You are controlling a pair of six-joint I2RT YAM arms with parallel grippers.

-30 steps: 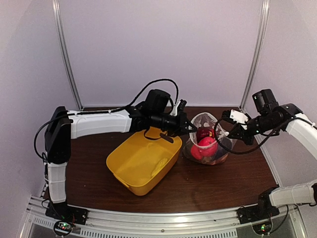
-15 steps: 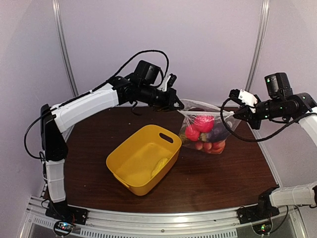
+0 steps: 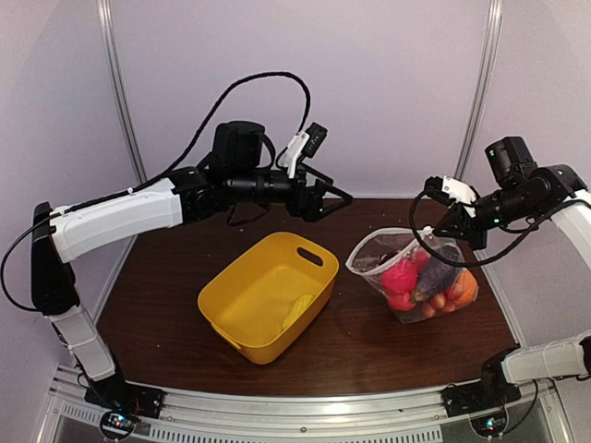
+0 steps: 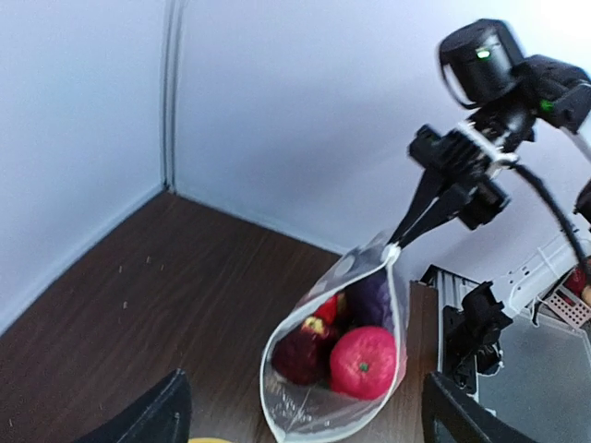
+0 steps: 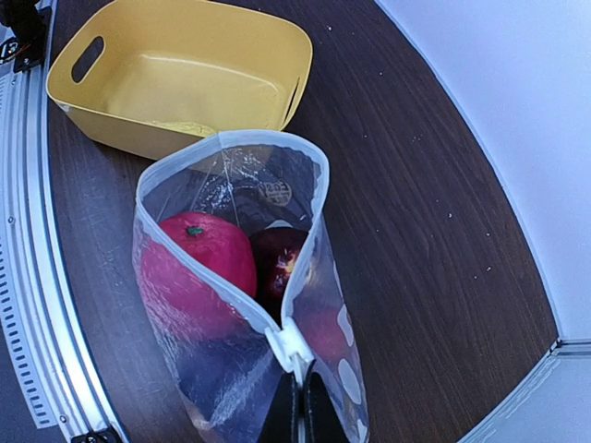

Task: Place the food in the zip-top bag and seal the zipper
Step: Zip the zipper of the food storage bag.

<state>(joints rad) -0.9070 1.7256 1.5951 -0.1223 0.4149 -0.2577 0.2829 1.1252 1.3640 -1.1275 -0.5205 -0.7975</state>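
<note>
Here, left pincer (image 3: 338,197) agape, empty, right pincer (image 5: 295,404) nipping zip-top bag (image 3: 399,247)

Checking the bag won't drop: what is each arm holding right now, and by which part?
The right gripper pinches the zip-top bag at one end of its zipper; the left gripper, fingers spread, holds nothing.

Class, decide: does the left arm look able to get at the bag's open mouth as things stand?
Probably yes: the left claw hangs open, aimed at the bag with only air between; the yellow tub sits lower, and the right claw pinches just one corner.
</note>
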